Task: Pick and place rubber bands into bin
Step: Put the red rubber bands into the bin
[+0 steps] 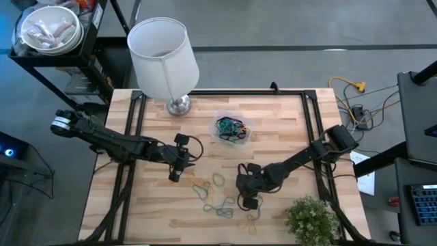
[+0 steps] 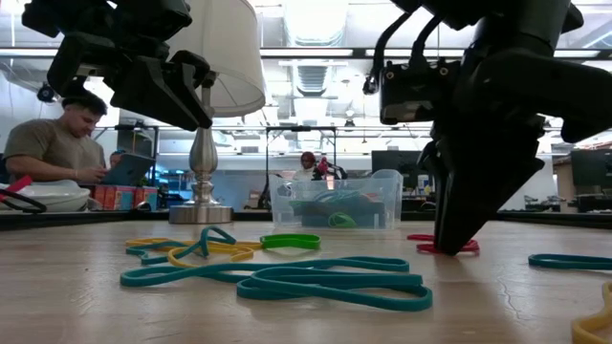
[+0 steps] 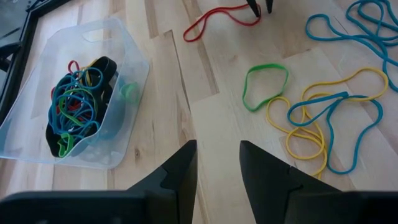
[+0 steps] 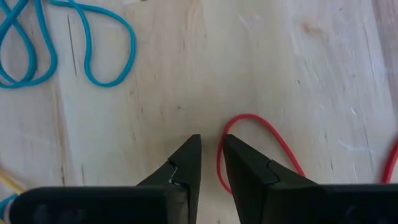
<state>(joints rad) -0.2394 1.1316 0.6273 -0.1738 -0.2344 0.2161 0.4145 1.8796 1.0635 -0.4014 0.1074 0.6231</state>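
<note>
A: While the right gripper (image 2: 457, 247) stands tip-down on the pale, butcher-block wooden table (image 1: 287, 130), can you read any writing or brand anywhere?

B: None that I can make out – the far room shows only blurred shapes, and a person (image 2: 59, 143) sits behind the table looking down at something.

A: How do its fingers stand?

B: Narrow, a slim gap between the dark tapered tips, which press the wood just beside a thin red rubber band (image 4: 261, 146). From above the gripper sits toward five o'clock of the table's middle. The red loop curls past one tip; I see no band pinched between them.

A: And the left gripper (image 1: 176, 171)?

B: It hangs above the table toward eight o'clock of the middle, fingers moderately apart, holding nothing.

A: Where are the rest?

B: Loose, floppy rubber bands (image 1: 217, 198) – teal, yellow, one bright green (image 3: 264, 84) – lie tangled at about six o'clock, between the two grippers. The small clear plastic bin with rounded corners (image 1: 222, 117) sits just past the middle toward twelve o'clock, holding a knot of blue, green, red and black bands.

A: Anything else?

B: A table lamp with a white fabric drum shade and a shiny metal base (image 1: 179, 104) at eleven o'clock, and a leafy green plant (image 1: 311, 219) at the five o'clock corner.
</note>
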